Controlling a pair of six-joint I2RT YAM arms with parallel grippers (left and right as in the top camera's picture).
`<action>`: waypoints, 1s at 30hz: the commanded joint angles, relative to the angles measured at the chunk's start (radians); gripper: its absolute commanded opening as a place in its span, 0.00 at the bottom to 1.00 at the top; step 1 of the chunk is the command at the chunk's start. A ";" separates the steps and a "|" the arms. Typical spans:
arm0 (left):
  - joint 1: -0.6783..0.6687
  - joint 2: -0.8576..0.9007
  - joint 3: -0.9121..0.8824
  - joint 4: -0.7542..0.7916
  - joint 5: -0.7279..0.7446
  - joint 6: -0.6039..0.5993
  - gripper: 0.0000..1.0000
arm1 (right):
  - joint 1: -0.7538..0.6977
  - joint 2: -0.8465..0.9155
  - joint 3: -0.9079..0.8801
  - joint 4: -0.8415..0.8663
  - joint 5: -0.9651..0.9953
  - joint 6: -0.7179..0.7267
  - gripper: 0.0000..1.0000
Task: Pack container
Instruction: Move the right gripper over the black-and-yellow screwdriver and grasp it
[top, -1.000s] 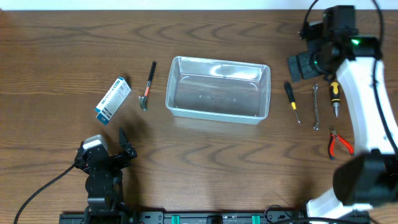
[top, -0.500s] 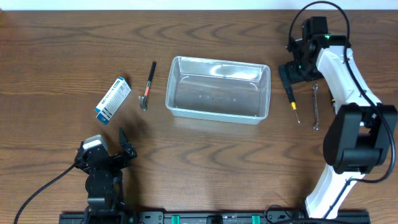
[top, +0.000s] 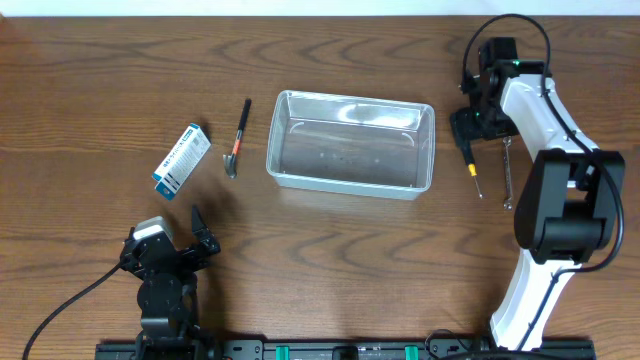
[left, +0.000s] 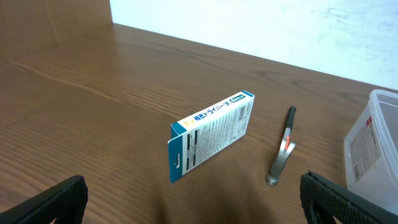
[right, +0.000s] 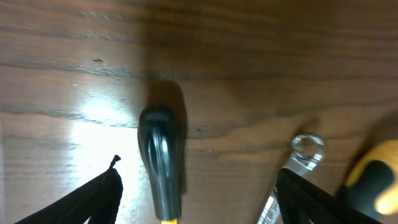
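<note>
One tool lined up, nothing packed

Tub (top: 350, 143) sits mid-table, empty. Right gripper (top: 468, 128) hangs over the screwdriver (right: 161, 157), black handle between its spread jaws, no grip yet. Step: first pick. Next needs a drop, a squeeze on the handle, then a carry left to the tub. Left gripper (top: 172, 250) is parked wide near the box (left: 210, 134). Since earlier frame, right arm has come almost straight down, jaws narrowing.
</note>
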 joint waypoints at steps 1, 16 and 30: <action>0.003 -0.006 -0.023 -0.007 -0.005 0.006 0.98 | -0.006 0.029 0.012 0.000 0.009 0.027 0.78; 0.003 -0.006 -0.023 -0.007 -0.005 0.006 0.98 | -0.003 0.102 0.000 -0.001 0.001 0.058 0.68; 0.003 -0.006 -0.023 -0.007 -0.004 0.006 0.98 | 0.008 0.126 -0.007 -0.013 -0.003 0.072 0.43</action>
